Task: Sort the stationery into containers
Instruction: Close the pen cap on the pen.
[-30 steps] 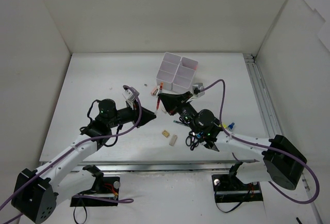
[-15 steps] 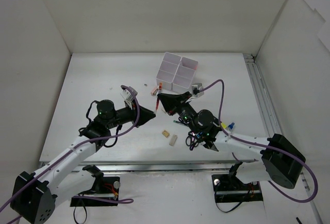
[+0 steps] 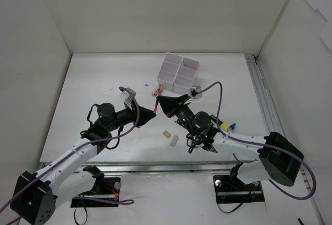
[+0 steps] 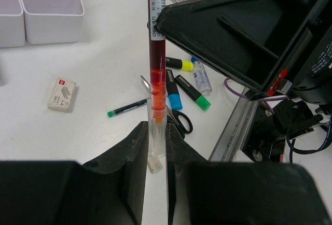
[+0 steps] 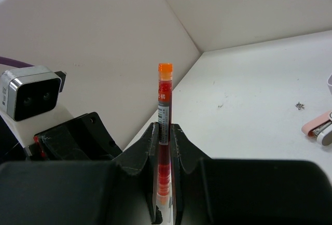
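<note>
Both hands were clenched on one red pen (image 4: 157,54). The left hand (image 4: 155,137) pinched its clear lower end, and the right hand (image 5: 165,131) held it higher up the barrel. I judged that if either arm pulled away before the other let go, the pen could twist, slip free and drop to the desk (image 3: 93,85). It hung in the air between the arms, near the white bins (image 3: 179,73). Its long axis stood roughly upright, orange tip uppermost.
</note>
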`<state>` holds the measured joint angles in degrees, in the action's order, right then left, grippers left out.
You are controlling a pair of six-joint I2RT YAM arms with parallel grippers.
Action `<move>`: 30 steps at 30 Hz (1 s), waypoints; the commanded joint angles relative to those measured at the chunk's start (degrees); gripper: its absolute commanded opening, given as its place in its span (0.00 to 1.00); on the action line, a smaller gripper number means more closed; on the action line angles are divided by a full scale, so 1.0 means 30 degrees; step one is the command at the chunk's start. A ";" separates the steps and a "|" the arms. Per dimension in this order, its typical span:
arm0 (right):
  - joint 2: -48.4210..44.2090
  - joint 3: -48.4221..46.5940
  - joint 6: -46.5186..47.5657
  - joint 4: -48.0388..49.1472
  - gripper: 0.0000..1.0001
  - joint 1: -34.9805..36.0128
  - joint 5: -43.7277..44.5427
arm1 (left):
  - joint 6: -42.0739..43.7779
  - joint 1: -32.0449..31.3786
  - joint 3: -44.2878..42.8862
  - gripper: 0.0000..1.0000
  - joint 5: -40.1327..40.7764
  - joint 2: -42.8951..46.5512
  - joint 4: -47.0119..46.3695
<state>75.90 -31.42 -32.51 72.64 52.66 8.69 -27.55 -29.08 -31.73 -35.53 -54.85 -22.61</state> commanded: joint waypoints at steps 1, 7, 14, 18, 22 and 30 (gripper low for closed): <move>0.0217 -0.0659 0.0143 0.6108 0.00 0.0666 0.1057 | -0.0426 0.0026 -0.0412 0.00 0.0388 0.0324 -0.3008; 0.0394 -0.0514 0.1254 0.6108 0.00 0.1019 0.0856 | -0.0455 0.0026 -0.0119 0.00 0.0767 0.0938 -0.3068; 0.0305 0.0131 0.4067 0.6079 0.00 0.1341 -0.1134 | -0.0544 0.0026 0.0233 0.00 0.3111 0.2345 -0.3067; 0.0074 0.0073 0.4830 0.4532 0.00 0.1312 -0.2748 | 0.0100 0.0026 -0.0147 0.00 0.3084 0.2258 -0.3478; -0.0367 0.0422 0.4949 0.2800 0.00 0.1312 -0.4007 | 0.0978 0.0026 -0.0820 0.00 0.3025 0.2082 -0.3888; -0.0398 0.2150 0.3107 0.1275 0.00 0.1312 -0.2955 | 0.2618 0.0026 -0.2110 0.00 0.3492 0.2695 -0.4239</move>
<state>74.72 -28.08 -20.32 80.29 55.29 4.27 -22.48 -29.74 -30.09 -30.98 -49.36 -21.19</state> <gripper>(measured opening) 0.070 0.120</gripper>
